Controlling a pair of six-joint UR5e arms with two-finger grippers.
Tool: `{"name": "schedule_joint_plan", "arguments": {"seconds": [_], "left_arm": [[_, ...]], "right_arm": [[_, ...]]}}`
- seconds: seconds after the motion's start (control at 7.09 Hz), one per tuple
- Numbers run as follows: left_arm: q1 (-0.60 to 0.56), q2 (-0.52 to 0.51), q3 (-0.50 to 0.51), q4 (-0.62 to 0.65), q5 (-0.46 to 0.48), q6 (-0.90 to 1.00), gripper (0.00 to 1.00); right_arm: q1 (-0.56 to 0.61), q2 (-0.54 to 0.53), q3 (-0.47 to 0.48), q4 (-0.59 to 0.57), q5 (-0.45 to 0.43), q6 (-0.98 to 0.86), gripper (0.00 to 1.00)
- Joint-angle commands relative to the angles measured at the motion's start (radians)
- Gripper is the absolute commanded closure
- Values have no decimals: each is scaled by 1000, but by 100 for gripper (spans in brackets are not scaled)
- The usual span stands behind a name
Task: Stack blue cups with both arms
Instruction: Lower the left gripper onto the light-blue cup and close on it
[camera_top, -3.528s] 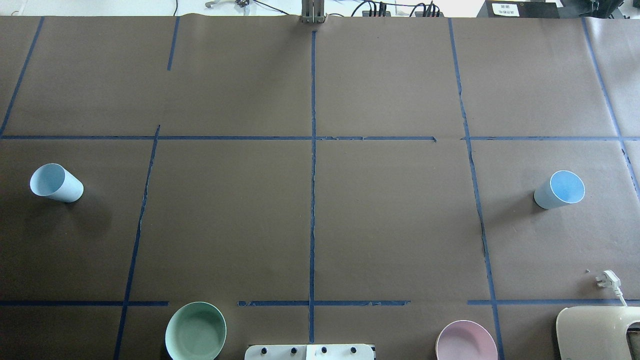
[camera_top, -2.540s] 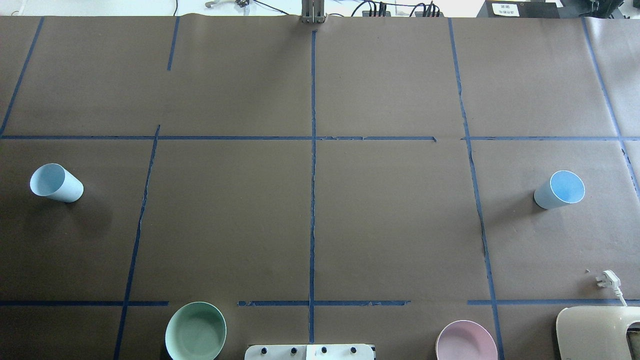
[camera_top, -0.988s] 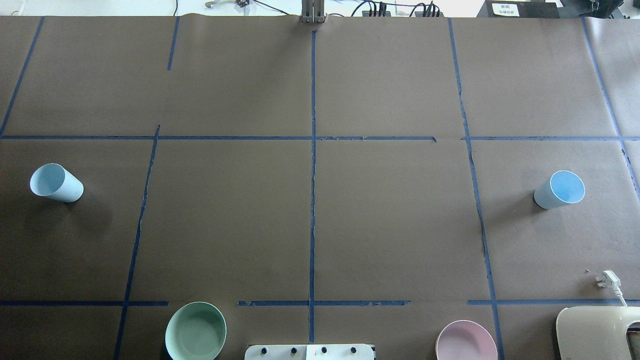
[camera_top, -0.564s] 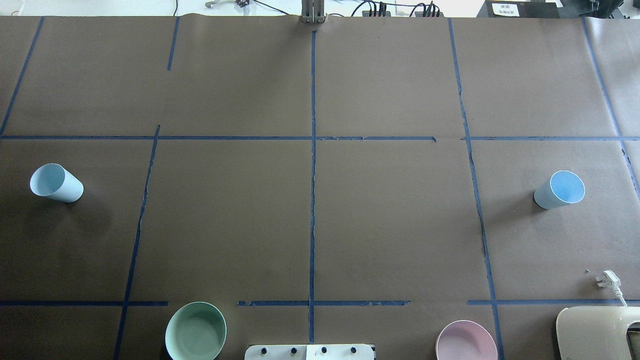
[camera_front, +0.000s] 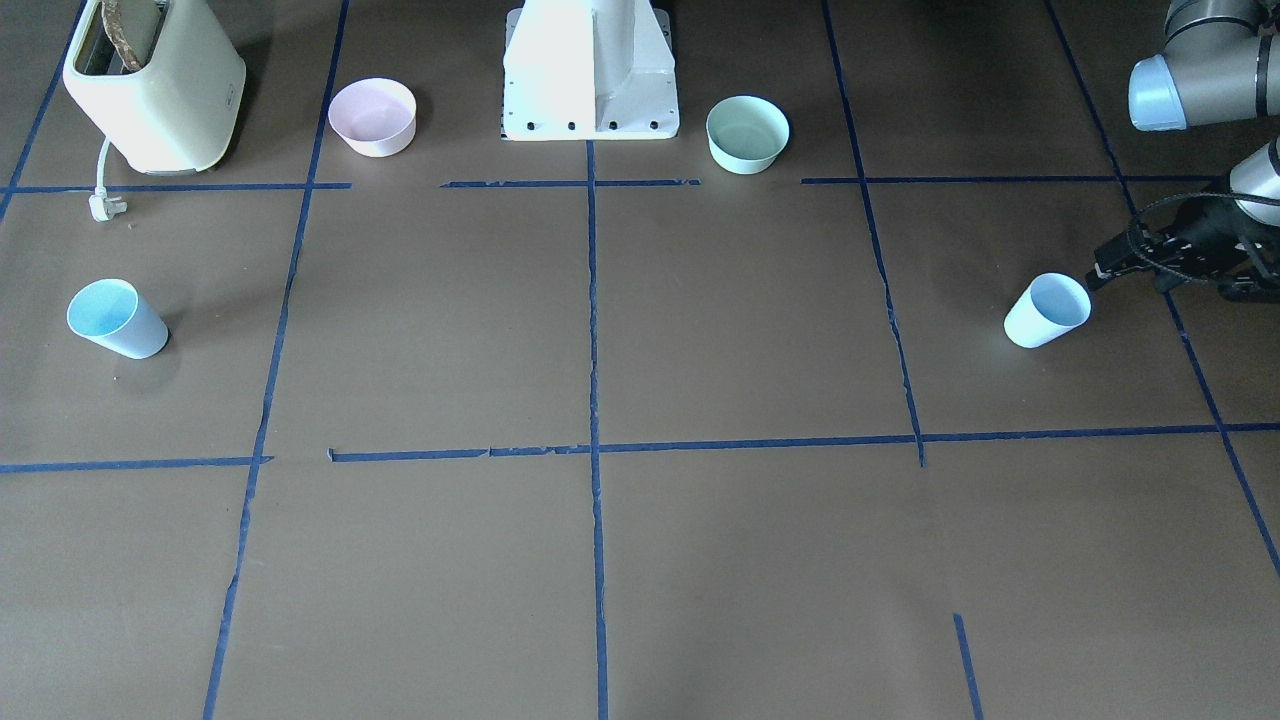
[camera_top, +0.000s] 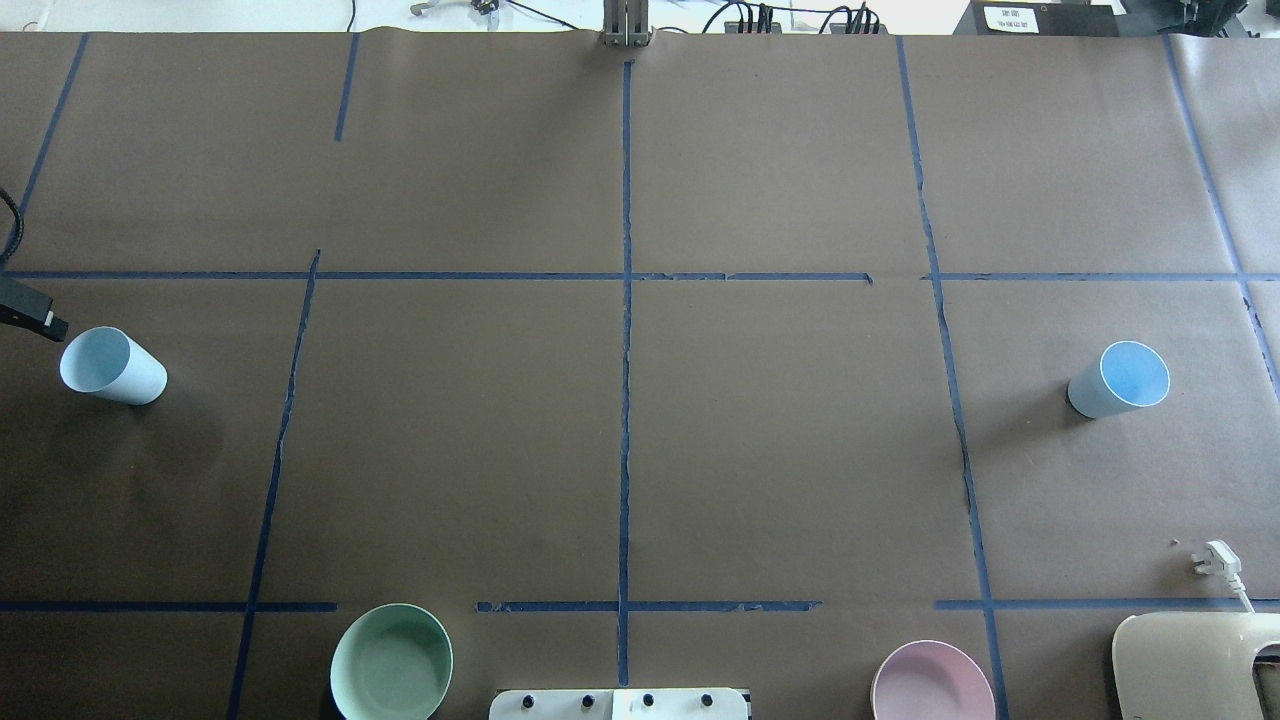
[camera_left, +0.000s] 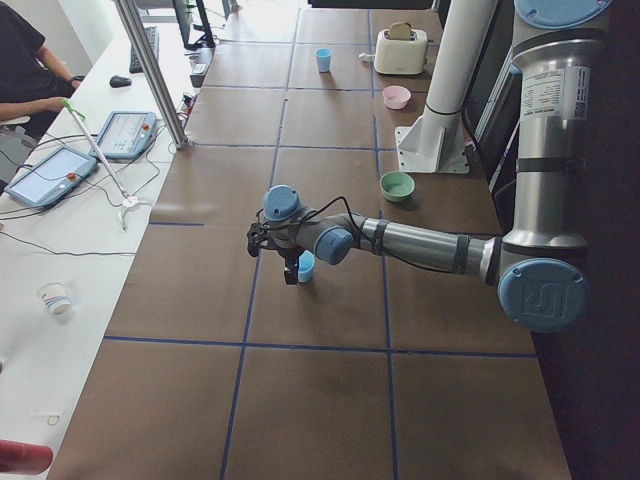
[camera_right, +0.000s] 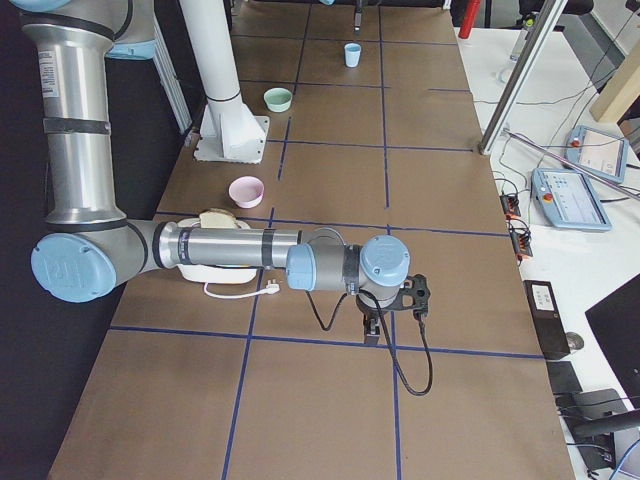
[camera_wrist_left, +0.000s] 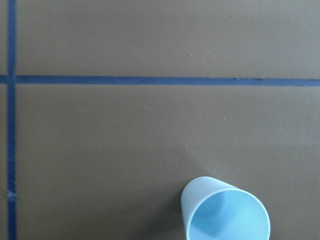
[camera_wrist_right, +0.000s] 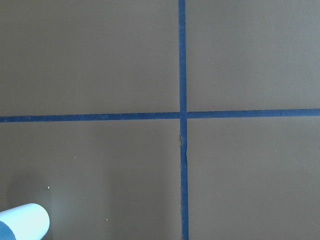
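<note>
Black two-finger L gripper (camera_front: 1100, 270) hangs just beside the rim of the small pale-blue tapered plastic L cup (camera_front: 1047, 310), on the cup's outer side. No contact as far as the views show. Its jaws are wide apart. Black two-finger R gripper (camera_right: 370, 328) points down over the table's R end. It's seen only from the side cam, and its jaws are wide apart too. R wrist cam catches the second pale-blue plastic tumbler, R cup (camera_wrist_right: 22, 222), at its bottom-left corner, so the gripper isn't centred over it. Grey jointed L arm (camera_front: 1195, 60) and R arm (camera_right: 230, 245) reach out low from either side of the white pedestal base (camera_front: 590, 70).

Both cups stand upright, mouths up, well apart at opposite ends of the brown paper-covered table (camera_top: 780, 450); nothing stacked yet.

Handling (judgement):
- Prob v. light, thin but stiffish plastic, not fragile.
- Smooth + tapered wall, so slippery. It could squirt up out of a squeeze, or tip if nudged.
- Best hold: pinch the rim wall w/ one finger inside and one outside, or span the body high up near the mouth. Moderate force.

Count:
- 2 blue cups
- 2 bowls: 1 pink plastic bowl (camera_front: 372, 115), 1 mint-green bowl (camera_front: 747, 133)
- 1 cream toaster (camera_front: 160, 90) w/ 1 white plug (camera_front: 102, 207)
- 2 arms, 1 base
</note>
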Motion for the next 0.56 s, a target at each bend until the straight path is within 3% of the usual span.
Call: {"name": "schedule_joint_plan", "arguments": {"seconds": [0.0,0.42], "left_arm": [[22,1,17,-8,28,-4,0],[45,-4,31,-8,34,-6,0]], "right_arm": [[0,0,-1,0,0,0,0],[0,0,-1,0,-2,0,0]]}}
